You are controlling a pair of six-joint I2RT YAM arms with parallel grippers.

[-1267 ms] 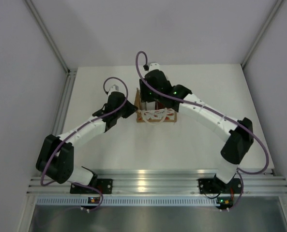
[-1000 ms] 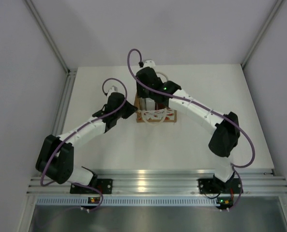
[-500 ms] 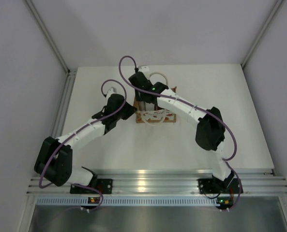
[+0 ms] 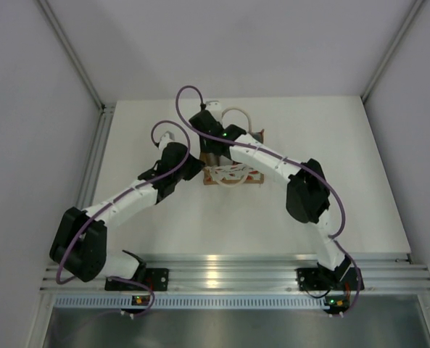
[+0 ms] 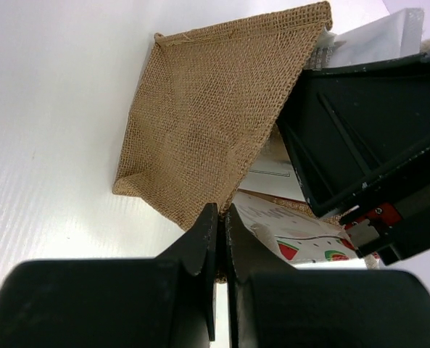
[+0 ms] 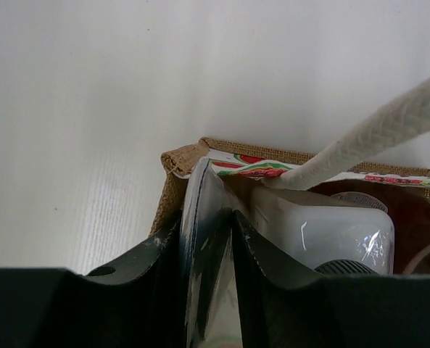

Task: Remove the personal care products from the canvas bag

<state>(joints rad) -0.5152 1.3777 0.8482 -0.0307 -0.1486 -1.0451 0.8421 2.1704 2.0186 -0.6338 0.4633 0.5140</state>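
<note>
Overhead, pale grey walls [image 4: 55,58] close in three sides, with a metal corner post [image 4: 69,51] slanting down at each back corner. They enclose a matte white table [image 4: 164,217], bare apart from the arms and a bag and edged at the near side by an aluminium rail [image 4: 229,272] that carries both bases.

The canvas bag [image 4: 233,174] stands near the table's middle, toward the back, one cream rope handle [image 4: 238,116] looping out behind it. The left gripper [image 5: 220,217] has its fingers pressed together on the bag's burlap side edge, pinching the cloth. The right gripper [image 6: 209,225] reaches down into the bag's mouth, its fingers nearly together, clamped on the flat crimped end of the white-grey squeeze tube [image 6: 204,239]. Just beside it inside the bag sits the pale translucent bottle [image 6: 323,232], with something dark red behind it.
</note>
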